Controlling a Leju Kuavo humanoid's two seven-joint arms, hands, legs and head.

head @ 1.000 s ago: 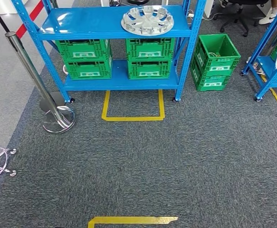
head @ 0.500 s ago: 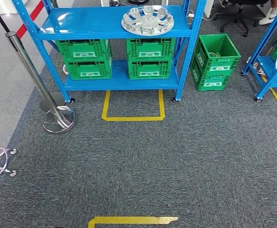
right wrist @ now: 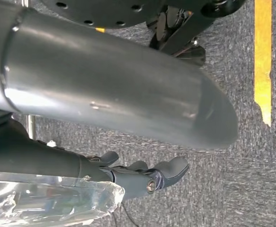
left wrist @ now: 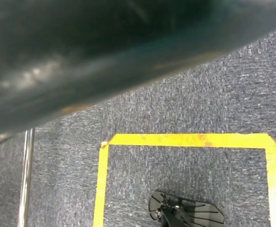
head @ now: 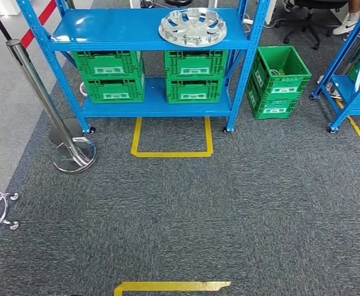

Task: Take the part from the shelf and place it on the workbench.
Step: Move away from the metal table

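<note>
Head view puts the part, a silver wheel cover, flat on the top shelf of the blue rack, towards its right end, untouched. Green crates sit on the shelf below it, and another crate stands on the carpet beside the rack. Right wrist view catches the right hand hanging over the carpet, fingers stretched out straight, holding nothing, well apart from the part. Left hand's state I cannot tell.
</note>
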